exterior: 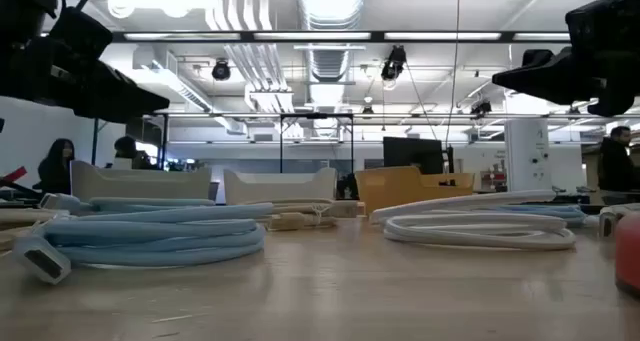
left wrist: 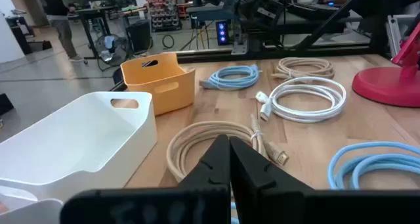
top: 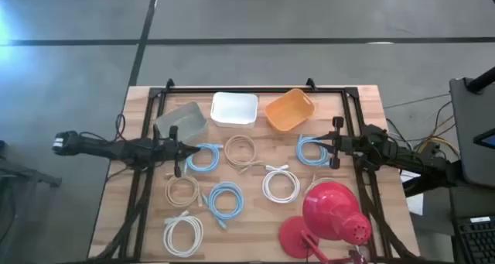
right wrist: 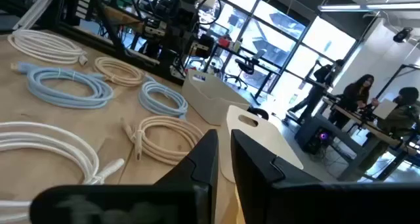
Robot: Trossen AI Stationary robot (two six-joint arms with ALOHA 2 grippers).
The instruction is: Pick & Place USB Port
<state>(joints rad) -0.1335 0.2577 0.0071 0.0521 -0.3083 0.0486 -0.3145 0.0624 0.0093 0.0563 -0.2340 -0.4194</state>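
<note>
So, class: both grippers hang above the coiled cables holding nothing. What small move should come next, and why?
Probably lower the right gripper onto the blue cable beside it. It holds nothing, with fingers nearly closed, so they need opening first. The left gripper waits shut.

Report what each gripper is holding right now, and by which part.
Nothing is held. The left gripper is shut with nothing between its fingers, above the table near a blue cable. The right gripper is almost closed, also empty, by another blue cable.
</note>
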